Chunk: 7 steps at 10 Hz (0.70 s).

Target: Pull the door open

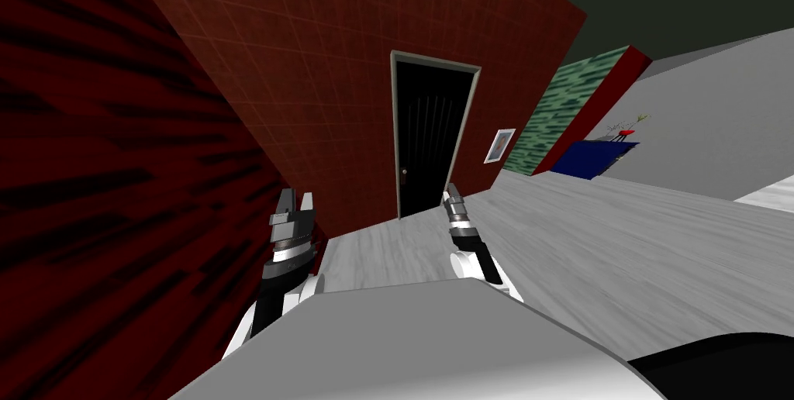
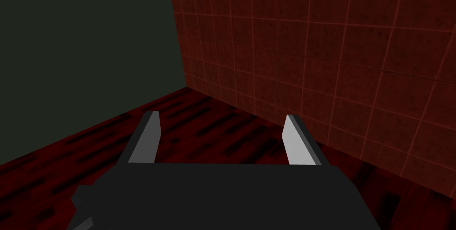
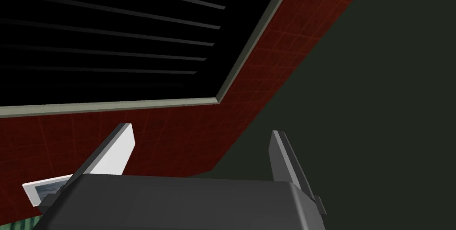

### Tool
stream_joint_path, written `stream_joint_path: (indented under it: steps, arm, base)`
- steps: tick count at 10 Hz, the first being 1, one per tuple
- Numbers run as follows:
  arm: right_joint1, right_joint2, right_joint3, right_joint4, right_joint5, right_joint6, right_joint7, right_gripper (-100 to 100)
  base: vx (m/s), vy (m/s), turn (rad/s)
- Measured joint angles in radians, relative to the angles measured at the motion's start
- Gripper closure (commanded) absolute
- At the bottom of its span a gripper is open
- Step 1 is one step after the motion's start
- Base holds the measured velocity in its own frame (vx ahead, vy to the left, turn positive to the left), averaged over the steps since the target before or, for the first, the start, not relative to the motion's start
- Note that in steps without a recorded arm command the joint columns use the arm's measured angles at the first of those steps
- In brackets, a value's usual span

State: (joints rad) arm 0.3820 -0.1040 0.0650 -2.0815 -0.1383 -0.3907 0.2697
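Note:
A black door (image 1: 430,139) in a light grey frame sits shut in the dark red tiled wall ahead, some way off across the floor. A small knob (image 1: 404,173) shows on its left edge. The door's ribbed black panel (image 3: 111,40) and pale frame also fill part of the right wrist view. My right gripper (image 1: 450,192) is raised in front of me, open, with nothing between its fingers (image 3: 116,149). My left gripper (image 1: 297,200) is held up near the dark red wall on the left, open and empty, its fingers (image 2: 149,139) wide apart.
A dark red streaked wall (image 1: 108,186) runs close along my left. Grey plank floor (image 1: 605,232) stretches ahead and to the right. A small framed picture (image 1: 499,145) hangs right of the door. A blue table (image 1: 593,156) stands far right by a green wall.

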Motion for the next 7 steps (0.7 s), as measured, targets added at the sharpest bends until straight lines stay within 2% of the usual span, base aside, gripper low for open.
stream_joint_path:
  steps: [3,7]
  arm:
    - [-0.014,-0.018,0.009,0.046,-0.014,-0.002,0.08,-100]
    - [-0.04,-0.039,0.018,0.097,-0.033,0.012,0.194,-100]
  base:
    - [0.096,0.001,0.036]
    - [0.1,-0.006,0.038]
